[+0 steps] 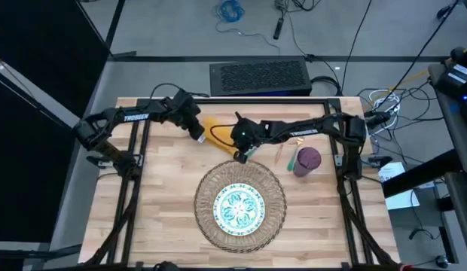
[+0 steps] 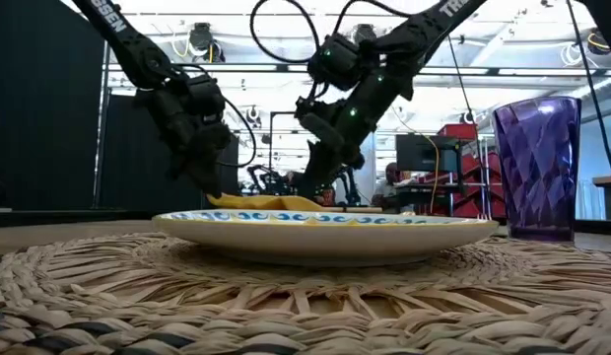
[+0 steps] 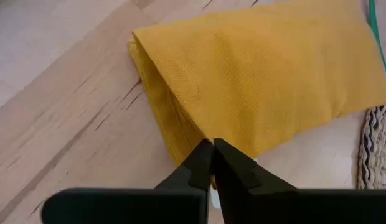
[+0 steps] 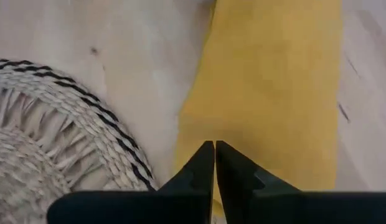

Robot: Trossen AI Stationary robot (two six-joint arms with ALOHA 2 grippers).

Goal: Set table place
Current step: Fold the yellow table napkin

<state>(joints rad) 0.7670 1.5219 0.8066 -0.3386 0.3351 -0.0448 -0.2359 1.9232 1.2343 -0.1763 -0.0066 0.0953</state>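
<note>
A mustard-yellow napkin (image 1: 212, 125) is held folded just above the table (image 1: 158, 196), just beyond the round woven mat (image 1: 206, 188). On the mat stands the blue-green patterned plate (image 1: 219, 208). My left gripper (image 1: 198, 135) is shut at the napkin's left end. My right gripper (image 1: 243, 156) is shut at the end next to the mat. The purple cup (image 1: 306, 160) stands right of the napkin. Cutlery (image 1: 281, 154), one piece green-handled (image 1: 291, 159), lies beside the cup. My left gripper pinches the napkin's folded edge (image 3: 196, 134) between its two fingertips, beside a corner where several layers show. The fingers slant down from the table's left. The napkin (image 3: 261, 68) is held a little off the table. My right gripper is shut on the napkin's end nearest the mat (image 4: 199, 127). It comes from above, slanting from the table's right, and its fingers hide the place of contact. The napkin (image 4: 274, 81) is raised off the wood, between the two grippers.
The mat's rim (image 4: 87, 106) lies close beside my right gripper. In the low view the plate (image 2: 325, 232) and the cup (image 2: 537, 168) stand in front of both arms. Bare wood stretches left of the mat (image 1: 143, 211) and right of it (image 1: 324, 218).
</note>
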